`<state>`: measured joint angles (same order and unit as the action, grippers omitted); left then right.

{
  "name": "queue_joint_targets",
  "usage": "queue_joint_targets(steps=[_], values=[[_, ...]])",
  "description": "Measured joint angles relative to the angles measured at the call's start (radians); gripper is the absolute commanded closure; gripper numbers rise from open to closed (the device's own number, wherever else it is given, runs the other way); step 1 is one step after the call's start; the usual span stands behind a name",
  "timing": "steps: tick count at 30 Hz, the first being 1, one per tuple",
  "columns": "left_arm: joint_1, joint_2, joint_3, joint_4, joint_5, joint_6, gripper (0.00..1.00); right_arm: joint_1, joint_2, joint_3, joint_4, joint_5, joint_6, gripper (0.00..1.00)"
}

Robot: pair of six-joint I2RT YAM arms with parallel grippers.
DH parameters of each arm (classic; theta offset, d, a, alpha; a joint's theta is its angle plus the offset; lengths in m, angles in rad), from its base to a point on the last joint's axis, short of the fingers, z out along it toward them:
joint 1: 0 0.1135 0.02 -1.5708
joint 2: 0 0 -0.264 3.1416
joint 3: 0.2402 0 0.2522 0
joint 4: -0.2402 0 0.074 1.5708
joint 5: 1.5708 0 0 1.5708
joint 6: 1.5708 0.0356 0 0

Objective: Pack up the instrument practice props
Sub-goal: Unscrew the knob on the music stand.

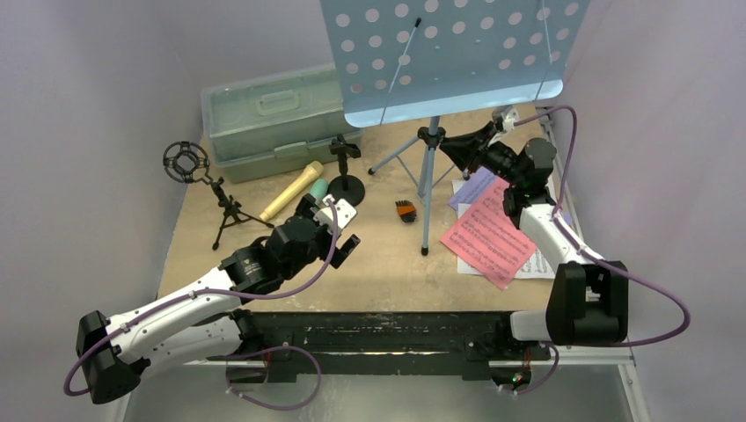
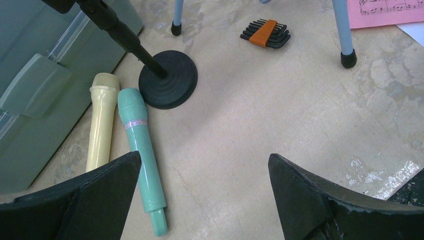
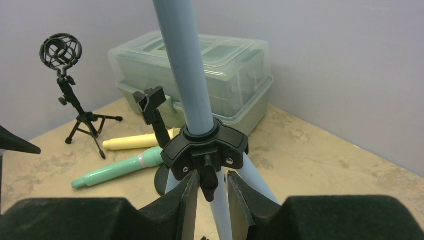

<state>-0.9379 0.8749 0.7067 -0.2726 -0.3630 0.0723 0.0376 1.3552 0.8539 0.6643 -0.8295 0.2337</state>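
The light-blue music rack (image 1: 449, 53) stands on its tripod at the back. My right gripper (image 3: 212, 174) is open only narrowly, its fingers straddling the black knob (image 3: 208, 180) under the rack's leg hub (image 3: 205, 147), with a slim gap on the right side. My left gripper (image 2: 205, 157) hangs wide open over bare table, just right of the teal microphone (image 2: 140, 145) and the tan microphone (image 2: 101, 125), which lie side by side. The round-base mic holder (image 2: 167, 85) stands at their heads. The ring-top tripod holder (image 1: 186, 163) stands far left. Pink (image 1: 488, 233), purple (image 1: 475, 186) and white (image 1: 537, 264) music sheets lie under the right arm.
A pale green plastic case (image 1: 264, 123) sits shut at the back left against the wall. A folded hex-key set with an orange clip (image 1: 405, 211) lies between the rack's legs. Grey walls close in the table on three sides.
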Motion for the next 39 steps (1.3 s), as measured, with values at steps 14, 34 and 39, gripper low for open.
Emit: queue_joint_targets(steps=[14, 34, 39], values=[[0.000, 0.000, 0.000, 0.000, 0.000, 0.000, 0.01, 0.003, -0.023, 0.035, -0.145, -0.069, -0.449, 1.00], [0.000, 0.015, 0.000, 0.000, 0.000, 0.000, 0.01, 0.025, -0.029, 0.179, -0.670, -0.100, -1.855, 0.78], [0.000, 0.015, 0.000, 0.000, 0.000, 0.000, 0.01, 0.028, -0.051, 0.113, -0.593, -0.047, -1.834, 0.56]])
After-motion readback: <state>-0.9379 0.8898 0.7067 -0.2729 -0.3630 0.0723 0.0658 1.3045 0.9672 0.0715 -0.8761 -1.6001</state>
